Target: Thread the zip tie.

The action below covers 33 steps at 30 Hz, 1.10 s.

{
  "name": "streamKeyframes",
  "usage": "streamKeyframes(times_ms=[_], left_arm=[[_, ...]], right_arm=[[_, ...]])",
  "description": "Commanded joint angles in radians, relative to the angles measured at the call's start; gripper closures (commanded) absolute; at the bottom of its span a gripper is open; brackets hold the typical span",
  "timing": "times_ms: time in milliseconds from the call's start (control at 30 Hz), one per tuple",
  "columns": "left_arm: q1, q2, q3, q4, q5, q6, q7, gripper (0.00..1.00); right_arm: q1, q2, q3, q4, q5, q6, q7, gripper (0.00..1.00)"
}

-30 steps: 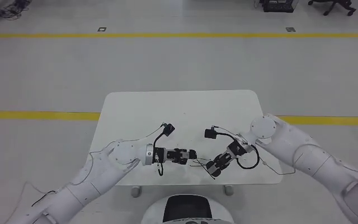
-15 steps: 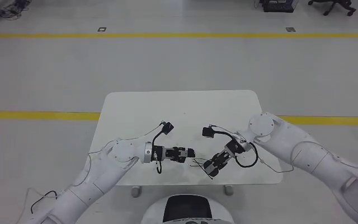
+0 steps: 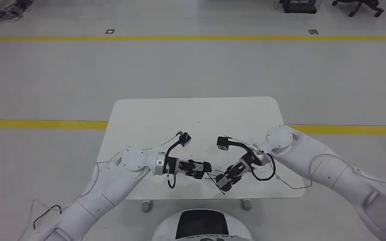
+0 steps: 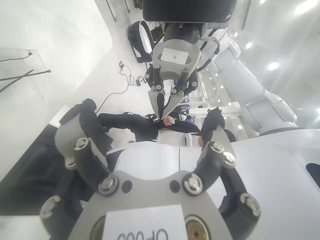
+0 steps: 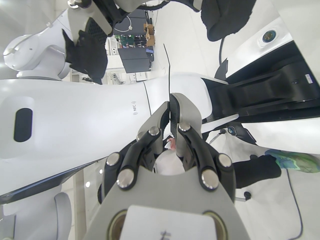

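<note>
Zip tie (image 5: 168, 71) is pinched tight in the right claw (image 5: 170, 102), thin black tail poking out past its tips. Left claw (image 4: 150, 111) sits just beside the right claw, facing it, spread wide open. Worktop (image 3: 193, 114) is under the right claw.

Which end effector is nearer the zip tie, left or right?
Right. The right end effector is shut on the zip tie, with the strip sticking out in front. The left end effector is open, facing the strip's free tip without touching it.

White table (image 3: 193, 114) (rounded corners), loose zip ties (image 4: 47, 71)
</note>
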Motion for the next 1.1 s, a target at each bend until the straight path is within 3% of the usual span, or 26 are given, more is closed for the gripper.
streamKeyframes(times_ms=[0,167,467,667,867,933,1000,1067], left_arm=[[0.0,0.0,0.0,0.0,0.001,0.0,0.001,0.0],[0.006,-0.001,0.011,-0.018,0.011,0.005,0.017,0.0],[-0.007,-0.001,0.025,-0.007,0.002,0.0,-0.011,0.0],[-0.016,-0.005,0.038,0.003,-0.022,0.0,-0.017,0.0],[-0.025,-0.009,0.048,0.022,-0.051,0.004,-0.015,0.42],[-0.028,-0.01,0.052,0.028,-0.057,0.004,-0.017,0.43],[-0.031,-0.011,0.055,0.033,-0.061,0.006,-0.018,0.53],[-0.034,-0.012,0.058,0.036,-0.064,0.006,-0.019,0.56]], right_arm=[[0.0,0.0,0.001,0.0,-0.002,0.0,0.0,1.0],[-0.014,0.0,0.005,-0.005,-0.002,0.004,-0.023,1.0],[-0.055,-0.004,0.05,0.033,0.018,0.009,0.0,1.0],[-0.062,-0.015,0.043,0.047,0.018,0.012,0.0,1.0],[-0.057,-0.025,0.03,0.068,0.028,0.0,0.0,1.0],[-0.055,-0.027,0.028,0.07,0.03,0.0,0.0,1.0],[-0.054,-0.027,0.028,0.071,0.031,0.0,0.0,1.0],[-0.055,-0.027,0.03,0.07,0.032,0.0,0.0,1.0]])
